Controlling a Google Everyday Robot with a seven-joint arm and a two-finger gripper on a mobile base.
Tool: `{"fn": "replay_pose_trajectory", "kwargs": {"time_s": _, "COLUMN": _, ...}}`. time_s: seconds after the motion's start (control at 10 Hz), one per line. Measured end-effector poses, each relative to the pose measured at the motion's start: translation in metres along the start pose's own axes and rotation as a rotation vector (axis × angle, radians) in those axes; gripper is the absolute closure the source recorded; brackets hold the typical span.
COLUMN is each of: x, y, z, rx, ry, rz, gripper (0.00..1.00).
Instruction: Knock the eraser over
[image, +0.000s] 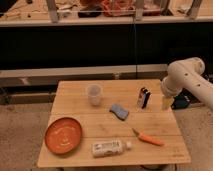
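Note:
The eraser, a small narrow black block with a white face, stands upright on the right part of the wooden table. My gripper hangs below the white arm at the table's right edge, a short way to the right of the eraser and apart from it. The arm comes in from the right.
A clear cup stands left of the eraser. A flat blue pad lies in the middle. An orange plate is at the front left, a white bottle lies at the front, and a carrot lies at the front right.

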Motion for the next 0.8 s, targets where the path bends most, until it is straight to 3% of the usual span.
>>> {"fn": "replay_pose_trajectory", "kwargs": {"time_s": 0.4, "x": 0.003, "y": -0.005, "z": 0.007, "rx": 0.005, "ry": -0.006, "rz": -0.016, "gripper": 0.25}}
{"fn": "replay_pose_trajectory", "kwargs": {"time_s": 0.8, "x": 0.003, "y": -0.011, "z": 0.019, "rx": 0.008, "ry": -0.016, "rz": -0.035, "gripper": 0.63}}
